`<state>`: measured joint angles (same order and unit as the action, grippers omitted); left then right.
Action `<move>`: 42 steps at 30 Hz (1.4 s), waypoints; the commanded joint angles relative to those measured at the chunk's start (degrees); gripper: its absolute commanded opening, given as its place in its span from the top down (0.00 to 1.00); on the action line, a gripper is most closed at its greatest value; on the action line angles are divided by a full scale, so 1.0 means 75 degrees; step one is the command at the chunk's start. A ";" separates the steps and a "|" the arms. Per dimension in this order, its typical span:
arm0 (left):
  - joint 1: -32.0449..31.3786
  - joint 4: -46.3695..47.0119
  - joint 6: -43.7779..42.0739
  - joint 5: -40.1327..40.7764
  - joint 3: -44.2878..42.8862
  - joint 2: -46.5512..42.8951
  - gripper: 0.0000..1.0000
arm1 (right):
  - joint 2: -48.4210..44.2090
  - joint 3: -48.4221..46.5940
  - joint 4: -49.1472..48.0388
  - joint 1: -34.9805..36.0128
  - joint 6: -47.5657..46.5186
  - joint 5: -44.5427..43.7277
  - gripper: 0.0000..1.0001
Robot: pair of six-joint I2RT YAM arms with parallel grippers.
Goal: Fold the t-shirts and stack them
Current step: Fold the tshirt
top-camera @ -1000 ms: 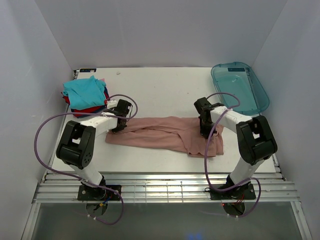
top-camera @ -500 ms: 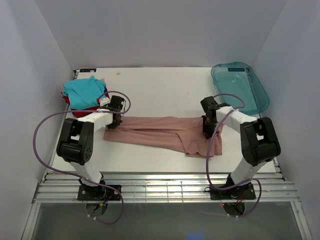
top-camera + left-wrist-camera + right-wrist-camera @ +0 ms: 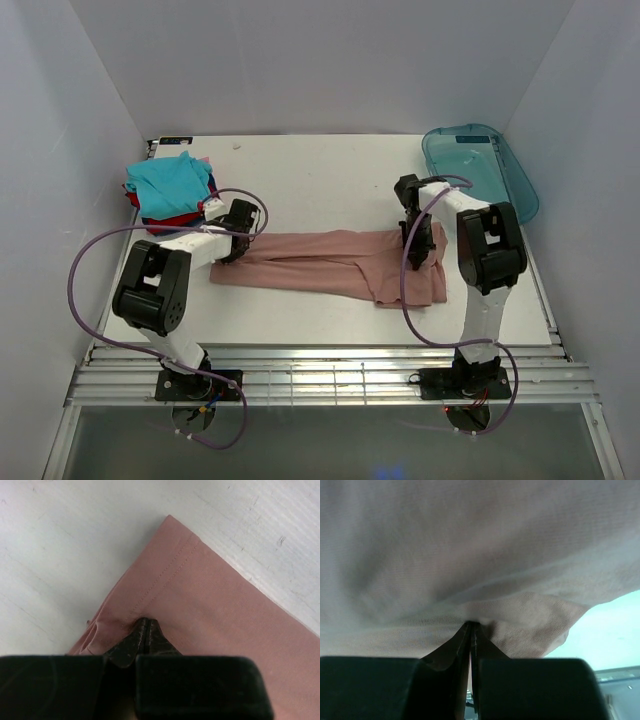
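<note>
A dusty-pink t-shirt [image 3: 320, 262] lies folded into a long band across the middle of the table. My left gripper [image 3: 236, 240] is shut on its left end; in the left wrist view the hemmed corner of the pink t-shirt [image 3: 210, 585] spreads beyond my pinched left gripper [image 3: 145, 622]. My right gripper [image 3: 414, 238] is shut on the band's right end, and pink cloth [image 3: 470, 555] fills the right wrist view above my closed right gripper [image 3: 471, 625]. A stack of folded t-shirts [image 3: 168, 190], teal on top with red and dark blue beneath, sits at the back left.
A translucent blue-green plastic tray [image 3: 515, 185] stands at the back right, close to the right arm. White walls enclose the table on three sides. Purple cables loop from both arms. A slatted rail runs along the near edge.
The right gripper has moved toward the back with its end of the shirt, and the right arm has swung upright. The left gripper shifted slightly, still pinching the left end.
</note>
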<state>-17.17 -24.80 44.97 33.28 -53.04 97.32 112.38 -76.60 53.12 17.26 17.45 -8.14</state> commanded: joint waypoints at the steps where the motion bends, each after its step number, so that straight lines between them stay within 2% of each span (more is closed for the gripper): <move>1: -0.0275 -0.1040 0.0542 -0.0336 0.0614 -0.0002 1.00 | 0.1349 -0.0846 -0.0943 -0.0285 -0.0276 -0.1176 0.92; 5: -0.0745 -0.1486 0.0906 -0.0206 0.0603 -0.0353 1.00 | 0.2054 -0.2427 -0.0545 -0.0285 -0.0288 -0.1305 0.92; 15: -0.1717 -0.2622 0.2146 -0.0417 0.0767 -0.0659 1.00 | 0.3379 -0.4844 -0.0146 -0.0320 -0.0382 -0.1118 0.92; 23: -0.3159 -0.3630 0.3542 -0.0979 0.0943 -0.0461 1.00 | 0.4246 -0.6776 -0.0239 -0.0332 -0.0335 -0.0685 0.92; 29: -0.4354 -0.4182 0.4503 -0.1424 0.1036 0.0031 1.00 | 0.4317 -0.6732 -0.1199 -0.0320 -0.0031 0.0076 0.91; 33: -0.5663 -0.4194 0.4797 -0.1893 0.0826 0.0418 1.00 | 0.4352 -0.6744 -0.1808 -0.0332 0.0297 0.0767 0.91; 36: -0.6369 -0.4322 0.4808 -0.2140 0.0241 0.0908 1.00 | 0.4387 -0.6837 -0.2266 -0.0332 0.0450 0.1015 0.90; 37: -0.6754 -0.4601 0.4832 -0.2094 0.0054 0.1039 1.00 | 0.4422 -0.6977 -0.2348 -0.0332 0.0543 0.1294 0.90; 42: -0.7646 -0.5131 0.4786 -0.1789 -0.0908 0.1391 1.00 | 0.4470 -0.7166 -0.3039 -0.0344 0.0778 0.2186 0.88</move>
<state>-70.54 -66.92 77.56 36.95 -59.48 104.92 144.40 -128.49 37.39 15.07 21.50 3.55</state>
